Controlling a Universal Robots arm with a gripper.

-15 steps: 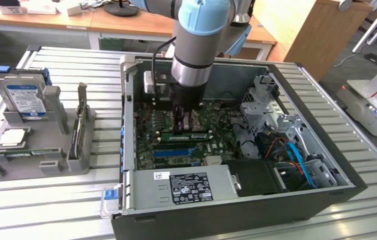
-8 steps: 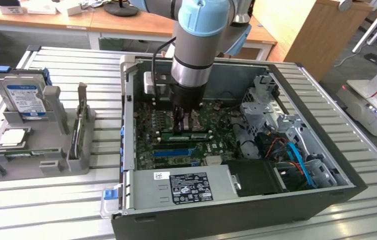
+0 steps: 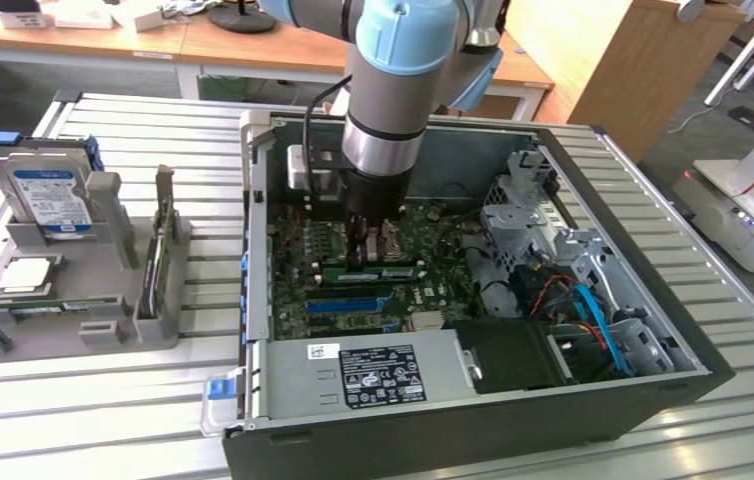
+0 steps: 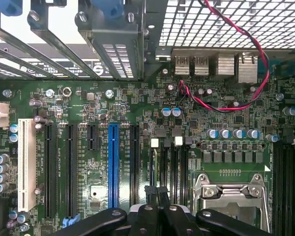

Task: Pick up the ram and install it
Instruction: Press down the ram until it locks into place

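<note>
Bright, even overhead light; both views sharp, with soft shadows inside the computer case.

Hard drive and CPU chip sit racked.

In the exterior view we are looking down from high up and a little way off at the open computer case on the table. In the wrist view we are looking straight down, very close, at the green motherboard. Both views are sharing that board.
</note>
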